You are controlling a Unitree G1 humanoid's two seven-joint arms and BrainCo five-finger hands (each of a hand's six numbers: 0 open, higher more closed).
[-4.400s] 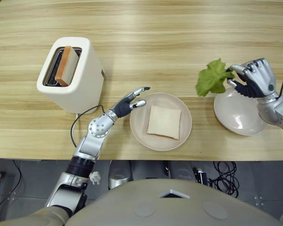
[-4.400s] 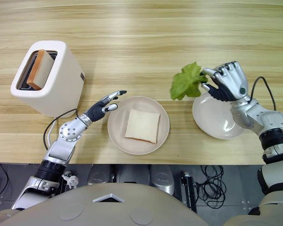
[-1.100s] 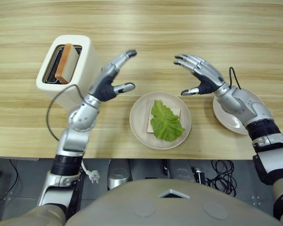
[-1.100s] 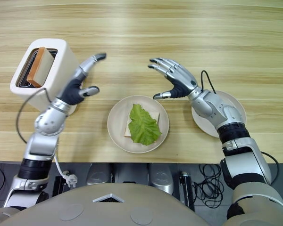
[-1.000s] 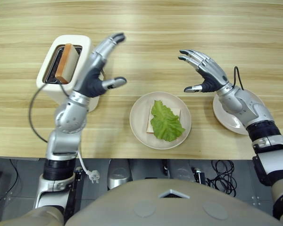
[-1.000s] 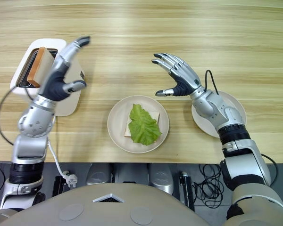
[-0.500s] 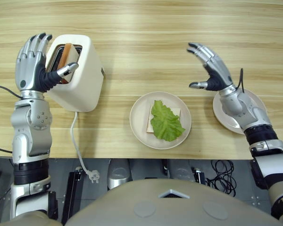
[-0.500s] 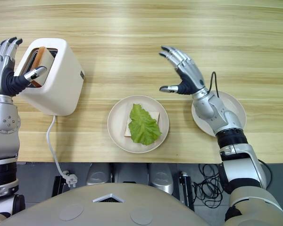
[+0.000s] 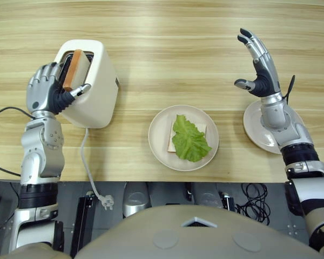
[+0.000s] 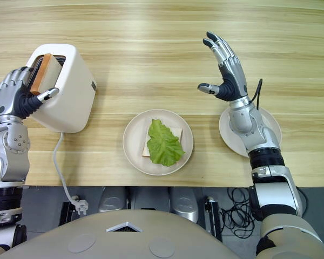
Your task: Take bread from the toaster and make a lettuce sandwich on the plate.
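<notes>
We are looking down on a pale wooden desk (image 9: 167,48) that is carrying everything here. The white toaster (image 9: 97,86) is standing toward the desk's left edge, turned at a slight angle, with its slots facing up. A round beige plate (image 9: 157,135) is sitting close to the near edge, about midway along it. A second plate (image 9: 257,136) of the same kind is lying further toward the right edge, partly under the right forearm.

The left hand (image 9: 45,89) is reaching open over the left side of the toaster's top, its thumb lying across the top near the near end of the slice. This hand is not gripping anything.

The right hand (image 9: 260,69) is hovering upright above the far rim of the second plate. Its fingers are stretched out and spread apart, holding nothing.

A green lettuce leaf (image 9: 189,139) is lying on the middle plate and covering most of a white bread slice (image 9: 171,144), whose corners are peeking out at the left and the far right. Another slice of bread (image 9: 75,69), brown along its crust, is standing upright in the toaster slot and rising above the top.

A white cord (image 9: 87,162) is running from the toaster's base over the near edge, and its plug (image 9: 107,202) is hanging below the desk.
</notes>
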